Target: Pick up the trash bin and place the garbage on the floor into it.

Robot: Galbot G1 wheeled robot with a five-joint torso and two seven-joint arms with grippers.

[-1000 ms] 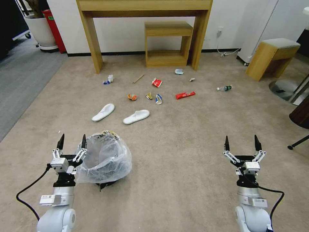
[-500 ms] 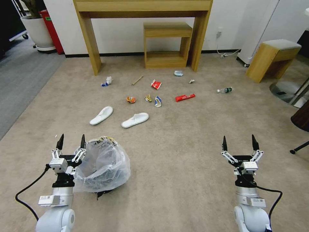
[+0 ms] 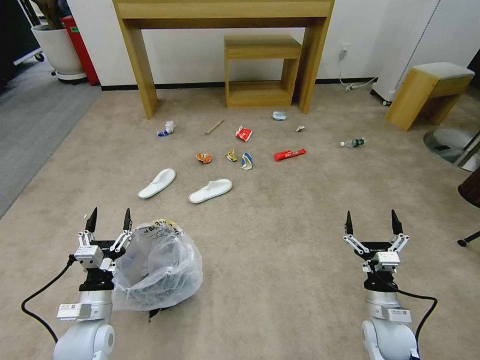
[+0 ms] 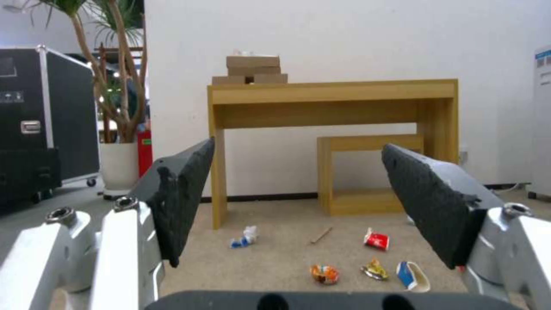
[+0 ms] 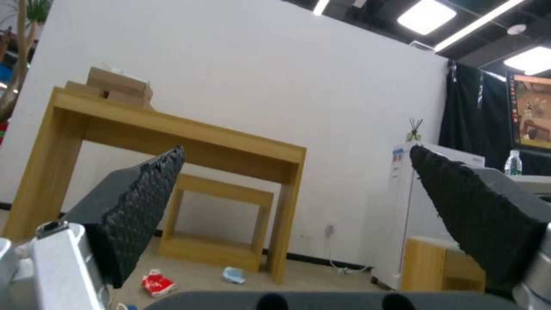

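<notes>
The trash bin [image 3: 157, 267], dark and lined with a crinkled clear bag, stands on the beige floor [image 3: 280, 235] at the near left. My left gripper [image 3: 108, 219] is open just left of its rim, its right finger close to the bag. My right gripper [image 3: 370, 222] is open over bare carpet at the near right. Garbage lies farther out: two white slippers [image 3: 157, 183] [image 3: 210, 190], a red wrapper [image 3: 289, 154], an orange wrapper [image 3: 203, 158], a wooden stick [image 3: 214, 126] and a bottle [image 3: 352, 143]. The left wrist view shows the open left gripper [image 4: 298, 202] and the orange wrapper [image 4: 324, 274].
A wooden desk [image 3: 222, 20] with a small shelf unit [image 3: 261, 70] stands against the far wall. A wooden stool [image 3: 429, 92] is at the right, a potted plant [image 3: 52, 45] and grey carpet [image 3: 30, 125] at the left. A chair base [image 3: 470, 237] sits at the right edge.
The whole head view has shifted slightly, so the camera moved. The bin and litter sit a little lower in the picture. Both grippers remain open.
</notes>
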